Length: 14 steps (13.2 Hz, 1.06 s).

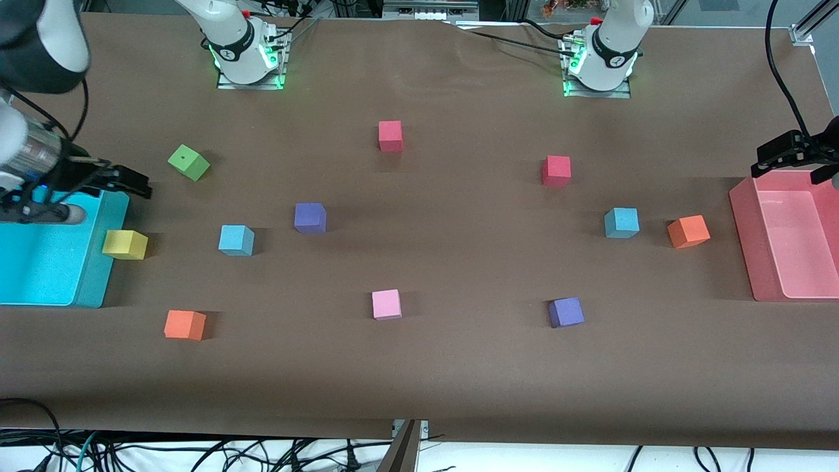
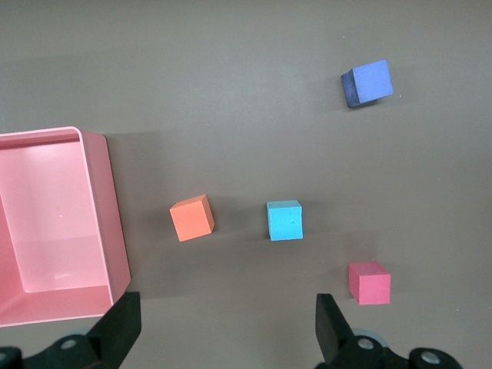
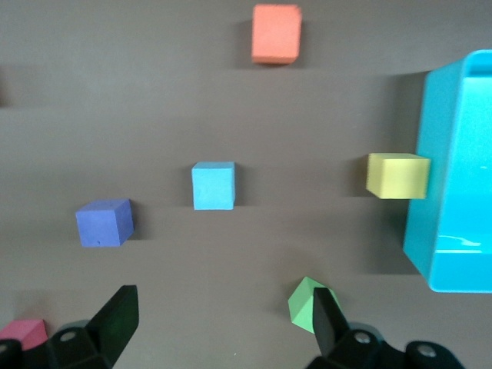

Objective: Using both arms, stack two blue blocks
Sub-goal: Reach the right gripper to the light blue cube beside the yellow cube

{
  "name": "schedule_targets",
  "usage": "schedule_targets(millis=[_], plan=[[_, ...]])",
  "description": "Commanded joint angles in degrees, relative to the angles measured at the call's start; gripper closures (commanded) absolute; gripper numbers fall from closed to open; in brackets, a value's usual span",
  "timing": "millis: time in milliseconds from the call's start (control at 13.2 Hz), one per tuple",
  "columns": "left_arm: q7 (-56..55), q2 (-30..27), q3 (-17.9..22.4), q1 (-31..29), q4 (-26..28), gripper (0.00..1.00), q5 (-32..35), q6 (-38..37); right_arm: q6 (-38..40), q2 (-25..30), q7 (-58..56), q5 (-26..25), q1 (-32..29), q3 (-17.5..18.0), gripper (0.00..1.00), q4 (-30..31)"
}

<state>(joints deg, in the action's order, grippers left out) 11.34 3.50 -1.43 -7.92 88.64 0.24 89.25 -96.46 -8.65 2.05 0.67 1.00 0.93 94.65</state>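
Two sky-blue blocks lie apart on the brown table. One blue block [image 1: 236,240] sits toward the right arm's end and shows in the right wrist view [image 3: 213,185]. The other blue block [image 1: 621,223] sits toward the left arm's end and shows in the left wrist view [image 2: 284,221]. My right gripper [image 1: 128,183] hangs open and empty over the edge of the cyan bin; it also shows in the right wrist view [image 3: 219,311]. My left gripper [image 1: 790,164] hangs open and empty over the edge of the pink bin; it also shows in the left wrist view [image 2: 227,315].
A cyan bin [image 1: 98,282] stands at the right arm's end and a pink bin [image 1: 744,236] at the left arm's end. Scattered cubes: green [image 1: 189,162], yellow [image 1: 124,244], two orange [image 1: 184,324] [image 1: 688,231], two purple [image 1: 310,217] [image 1: 566,312], two red [image 1: 390,136] [image 1: 556,170], and pink [image 1: 386,304].
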Motion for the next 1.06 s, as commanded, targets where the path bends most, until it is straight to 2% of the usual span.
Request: schedule_targets(millis=[0,379,759,986], plan=[[-0.5,0.4,-0.2,-0.4,-0.9,0.00,-0.5,0.0,-1.2,-4.3,0.7,-0.8,2.3,-0.1,0.00,0.1],[-0.4,0.4,-0.4,-0.4,-0.9,0.00,-0.4,0.0,-9.1,-11.0,0.9,-0.5,5.1,-0.1,0.00,1.8],[-0.4,0.4,-0.4,-0.4,-0.9,0.00,-0.5,0.0,-25.8,-12.6,0.8,-0.6,5.1,-0.1,0.00,12.6],[-0.3,0.4,-0.4,-0.4,-0.8,0.00,-0.5,-0.1,-32.4,-13.3,0.8,-0.8,4.9,-0.4,0.00,17.0]])
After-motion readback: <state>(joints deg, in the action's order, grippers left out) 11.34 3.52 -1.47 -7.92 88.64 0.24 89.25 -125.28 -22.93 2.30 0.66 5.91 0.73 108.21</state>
